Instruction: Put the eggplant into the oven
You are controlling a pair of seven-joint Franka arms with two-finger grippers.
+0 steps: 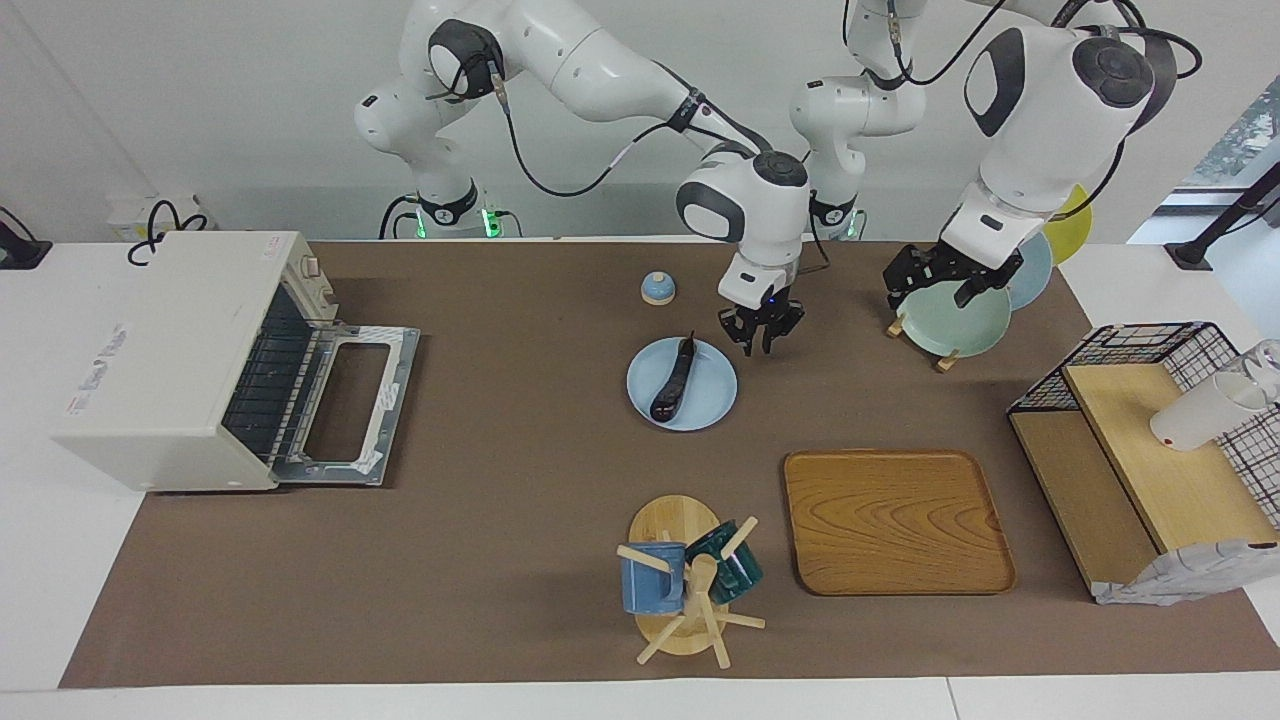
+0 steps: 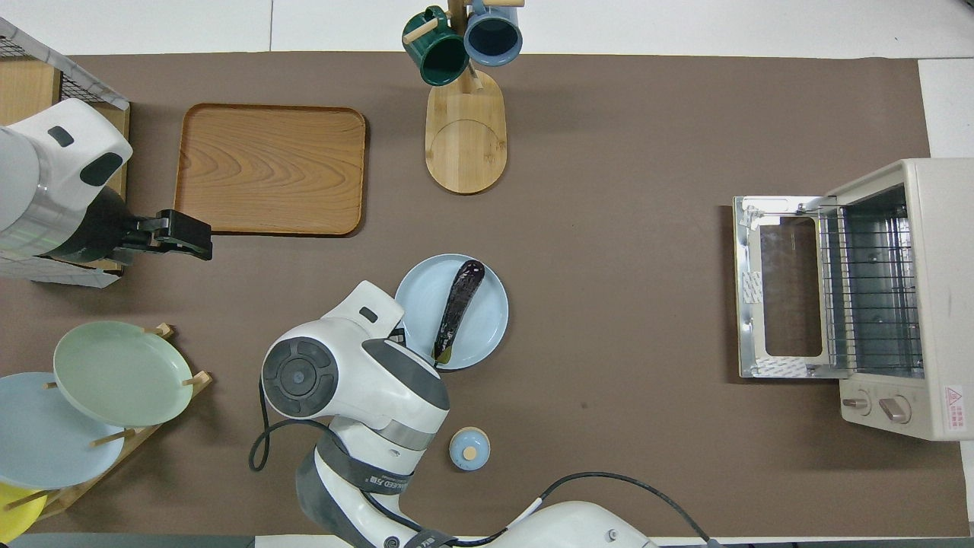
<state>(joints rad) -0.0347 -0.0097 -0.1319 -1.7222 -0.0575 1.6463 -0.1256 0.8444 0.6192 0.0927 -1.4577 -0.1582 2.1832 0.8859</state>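
Observation:
The dark purple eggplant (image 1: 675,378) lies on a light blue plate (image 1: 710,400) in the middle of the table; it also shows in the overhead view (image 2: 459,304). My right gripper (image 1: 760,338) hangs open and empty just off the plate's rim, on the side toward the left arm's end, not touching the eggplant. In the overhead view its own arm hides it. The off-white oven (image 1: 170,360) stands at the right arm's end with its glass door (image 1: 345,405) dropped open and the wire rack (image 2: 867,281) showing. My left gripper (image 1: 935,282) waits open above the gap between the plate rack and the wooden tray.
A small blue lidded pot (image 1: 657,288) sits near the plate, closer to the robots. A rack of plates (image 1: 955,320), a wooden tray (image 1: 895,520), a mug tree with two mugs (image 1: 690,580) and a wire basket shelf (image 1: 1150,420) stand around.

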